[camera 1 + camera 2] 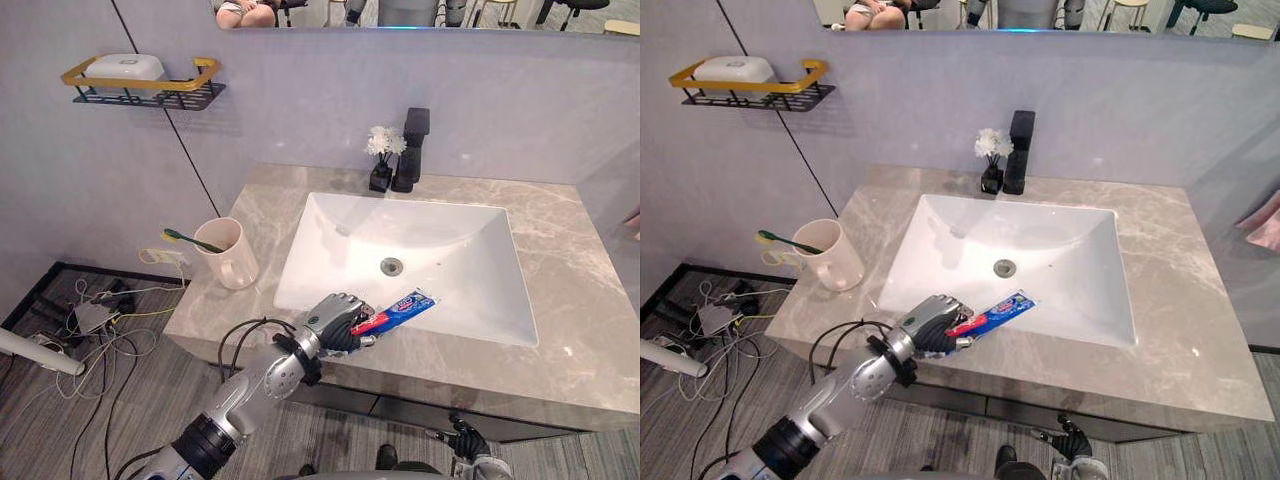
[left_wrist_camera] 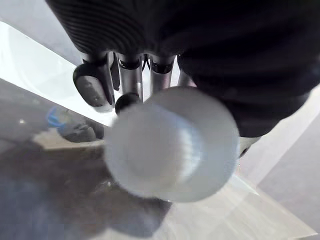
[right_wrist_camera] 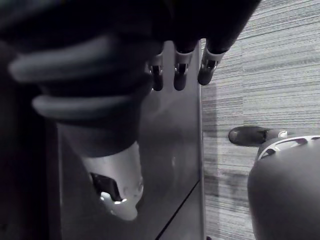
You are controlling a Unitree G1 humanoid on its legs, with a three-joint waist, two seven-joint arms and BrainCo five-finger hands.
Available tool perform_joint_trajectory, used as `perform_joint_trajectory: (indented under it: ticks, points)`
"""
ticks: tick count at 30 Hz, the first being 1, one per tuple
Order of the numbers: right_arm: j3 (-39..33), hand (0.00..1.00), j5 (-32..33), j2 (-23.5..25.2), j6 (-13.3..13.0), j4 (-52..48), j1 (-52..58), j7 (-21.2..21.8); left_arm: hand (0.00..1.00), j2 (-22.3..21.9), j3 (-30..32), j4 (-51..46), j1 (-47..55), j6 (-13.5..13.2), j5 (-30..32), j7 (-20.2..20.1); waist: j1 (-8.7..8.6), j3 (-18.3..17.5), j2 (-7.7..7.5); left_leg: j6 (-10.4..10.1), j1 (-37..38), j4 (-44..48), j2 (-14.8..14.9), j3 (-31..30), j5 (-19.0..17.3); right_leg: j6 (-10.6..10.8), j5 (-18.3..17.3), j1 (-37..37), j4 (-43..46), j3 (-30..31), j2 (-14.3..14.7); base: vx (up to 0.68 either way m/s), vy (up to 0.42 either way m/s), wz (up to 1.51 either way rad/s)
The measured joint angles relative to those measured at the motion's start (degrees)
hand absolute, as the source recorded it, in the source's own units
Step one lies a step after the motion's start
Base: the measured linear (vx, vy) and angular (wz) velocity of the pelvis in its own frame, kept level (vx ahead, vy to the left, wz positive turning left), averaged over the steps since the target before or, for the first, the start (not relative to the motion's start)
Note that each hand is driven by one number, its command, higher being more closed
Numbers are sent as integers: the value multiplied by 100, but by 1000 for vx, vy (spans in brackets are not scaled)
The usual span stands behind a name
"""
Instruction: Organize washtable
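Left hand (image 1: 335,320), lower centre: grips red-and-blue plastic toothpaste tube (image 1: 405,309) over white rectangular sink (image 1: 450,290) front rim. Right hand (image 1: 465,437), bottom right: fingers relaxed.

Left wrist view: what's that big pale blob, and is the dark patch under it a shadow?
Left wrist view: it's the white cap of the red-and-blue toothpaste tube, held close to the camera by the left hand; the dark patch on the grey marble counter looks like its shadow. Right wrist view: the right hand hangs in dim light beside the dark cabinet.
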Motion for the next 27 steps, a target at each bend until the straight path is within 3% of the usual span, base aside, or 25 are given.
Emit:
perform_joint_trajectory:
  ticks: [10,15,19,27]
  points:
    - [-712,0,-47,130,4,-1223,520,-293,100,-105,959,-725,234,176,-48,255,68,-9,-27,51,-80,72,52,551,-192,-29,84,-317,7,595,94,29,30,-32]
    - [-1033,0,-363,519,15,-2718,1074,-400,100,-264,1319,-1164,234,182,-49,349,63,-44,-186,122,-60,220,23,1034,-260,-8,213,-450,31,1087,115,10,39,-49]
    - [-1261,0,-494,763,19,-3768,1405,-410,100,-531,1735,-1434,396,183,-51,402,-1,-49,-211,173,-37,433,44,1289,-480,21,308,-452,31,1335,155,-66,40,-43]
    - [-1641,0,-592,986,164,-6083,2195,-66,100,-635,2095,-1841,701,186,-161,438,18,-16,-348,226,-4,606,-13,1608,-617,109,351,-473,7,1597,141,-88,12,-19]
